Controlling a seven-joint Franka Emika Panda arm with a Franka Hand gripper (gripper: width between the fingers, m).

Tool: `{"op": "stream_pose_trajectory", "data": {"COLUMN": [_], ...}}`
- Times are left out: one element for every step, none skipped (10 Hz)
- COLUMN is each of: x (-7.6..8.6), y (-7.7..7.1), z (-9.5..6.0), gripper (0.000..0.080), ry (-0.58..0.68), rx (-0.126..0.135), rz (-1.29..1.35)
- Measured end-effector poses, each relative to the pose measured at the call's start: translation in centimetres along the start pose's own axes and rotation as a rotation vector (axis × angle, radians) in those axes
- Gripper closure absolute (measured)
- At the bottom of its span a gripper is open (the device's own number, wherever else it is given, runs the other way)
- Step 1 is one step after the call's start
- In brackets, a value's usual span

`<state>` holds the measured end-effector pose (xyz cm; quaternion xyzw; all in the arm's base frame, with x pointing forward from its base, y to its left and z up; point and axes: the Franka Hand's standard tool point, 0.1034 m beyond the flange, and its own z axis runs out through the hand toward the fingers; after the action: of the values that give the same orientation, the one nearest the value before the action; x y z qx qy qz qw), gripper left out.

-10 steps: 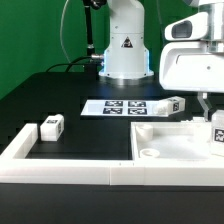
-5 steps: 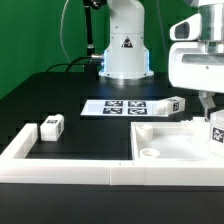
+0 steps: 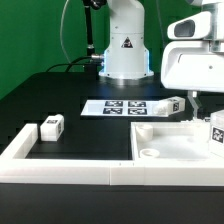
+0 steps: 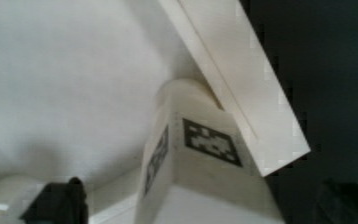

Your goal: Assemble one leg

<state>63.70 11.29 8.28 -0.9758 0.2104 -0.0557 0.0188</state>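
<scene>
**A:** Log check. Which step is in hand?

**B:** By my reading, screwing in the leg, which already stands upright in the panel's corner hole. The leg (image 4: 208, 145) sits at the desk edge on the exterior view's right. It is on the white panel (image 3: 165, 138), close beside its raised edge (image 4: 247, 80). I cannot tell whether it touches that edge.

**A:** State of the claw?

**B:** The gripper (image 4: 202, 203) is spread wide. In the wrist view the two dark fingertips (image 4: 60, 200) show well apart with the leg between them, and neither looks to be pressing on it. This rests on the wrist view alone.

**A:** Other parts on the desk?

**B:** A second leg (image 3: 50, 126) lies toward the near corner on the exterior view's left, inside the white rail (image 3: 60, 165). A third leg (image 3: 175, 103) sits mid-desk at the end of the marker board (image 3: 120, 107). Both are well away from the claw.

**A:** What does the next move call for?

**B:** Judgement only: close squarely on the leg's flat sides, and first check that neither finger will catch the raised edge. Then turn the leg to screw it further into the corner hole it already stands in. It should stay upright there.

**A:** Risk?

**B:** The tagged faces are smooth plastic. An off-centre pinch could twist the block or push it against the edge.
</scene>
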Motion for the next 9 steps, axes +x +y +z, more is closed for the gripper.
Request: {"op": "stream_pose_trajectory", "data": {"x": [0.00,0.03,0.05,0.00,0.14,0.30,0.40,0.46,0.45], "y": [0.01,-0.05,0.07,-0.04,0.00,0.14,0.25,0.31,0.36], "z": [0.14,0.39,0.54,0.54,0.46,0.38,0.33,0.29,0.35], "gripper": [0.0151,0.0151,0.0151,0.0151,0.0151,0.0151,0.0151,0.0151,0.0283], "ry": [0.010,0.020,0.017,0.018,0.019,0.019,0.018,0.018,0.017], "rx": [-0.011,-0.021,-0.025,-0.029,-0.034,-0.034,-0.035,-0.038,-0.039], "rz": [-0.142,-0.283,-0.386,-0.470,-0.598,-0.676,-0.714,-0.778,-0.802]}}
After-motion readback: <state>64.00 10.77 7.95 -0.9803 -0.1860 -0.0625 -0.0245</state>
